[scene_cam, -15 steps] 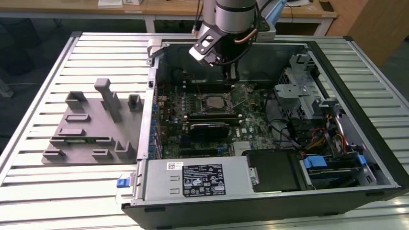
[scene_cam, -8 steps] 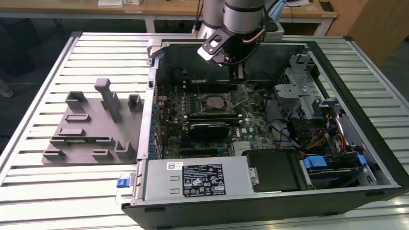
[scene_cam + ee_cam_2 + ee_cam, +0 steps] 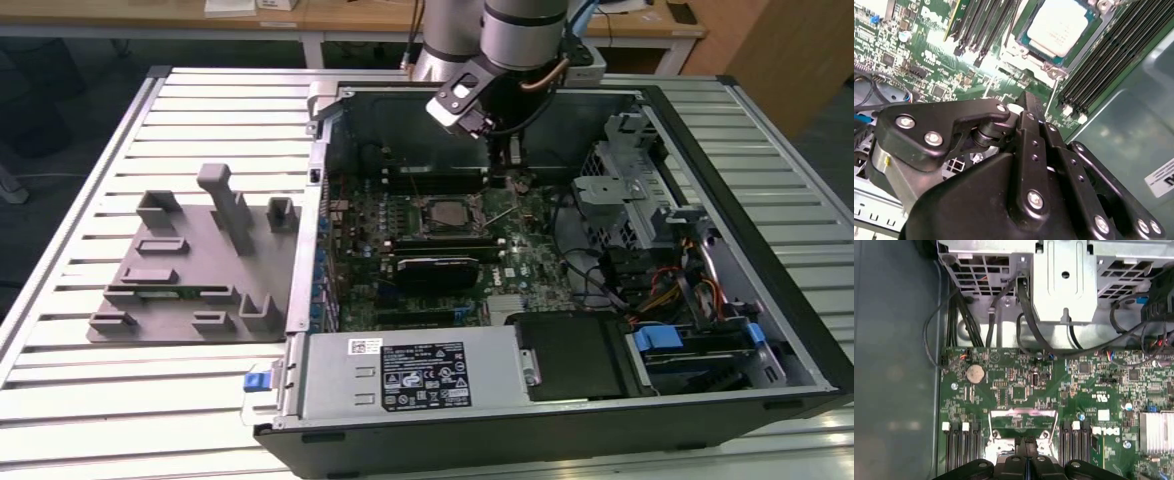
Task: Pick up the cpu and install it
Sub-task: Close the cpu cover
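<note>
Open PC case (image 3: 747, 300) is seen lying on its side on a slatted table, w/ the motherboard (image 3: 527, 265) facing up. The cpu (image 3: 447, 212) is found already seated in its socket (image 3: 1051, 67) mid-board, flat, silver top plate up toward the open side of the case; in the second wrist view the cpu (image 3: 1059, 25) is seen framed by the socket's metal surround.

The gripper (image 3: 502, 178) is held just beside the socket, low over the board. Its fingers (image 3: 1023, 452) are pressed together, w/ nothing seen between them; same in the second wrist view, gripper (image 3: 1026, 102).

Step is judged to be securing the cpu. A thin metal lever (image 3: 1053, 95) is seen by the tips. Force should be applied straight & gently, kept off the top plate and the memory slots (image 3: 1104, 65).

Cpu is near-square, so no clear long axis; edges are set parallel to the memory slots.
</note>
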`<action>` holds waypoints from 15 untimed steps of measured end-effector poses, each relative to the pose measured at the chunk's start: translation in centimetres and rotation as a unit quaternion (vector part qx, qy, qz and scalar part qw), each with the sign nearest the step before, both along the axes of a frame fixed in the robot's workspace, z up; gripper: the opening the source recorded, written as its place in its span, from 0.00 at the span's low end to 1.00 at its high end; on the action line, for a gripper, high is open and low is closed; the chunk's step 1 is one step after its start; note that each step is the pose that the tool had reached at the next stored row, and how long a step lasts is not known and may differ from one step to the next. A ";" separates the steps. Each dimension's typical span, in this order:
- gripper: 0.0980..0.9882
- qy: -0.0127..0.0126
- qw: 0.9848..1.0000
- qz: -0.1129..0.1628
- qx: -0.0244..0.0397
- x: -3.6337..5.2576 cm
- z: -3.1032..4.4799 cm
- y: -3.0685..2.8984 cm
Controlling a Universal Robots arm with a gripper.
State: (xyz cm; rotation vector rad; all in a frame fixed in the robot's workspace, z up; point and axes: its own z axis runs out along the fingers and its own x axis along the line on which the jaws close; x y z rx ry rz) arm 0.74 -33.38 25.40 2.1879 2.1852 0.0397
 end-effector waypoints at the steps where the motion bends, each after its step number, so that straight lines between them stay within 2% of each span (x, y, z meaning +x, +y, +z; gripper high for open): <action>1: 0.01 0.000 1.000 0.000 0.000 0.13 0.00 0.00; 15: 0.01 0.000 1.000 0.000 0.000 2.13 0.00 0.00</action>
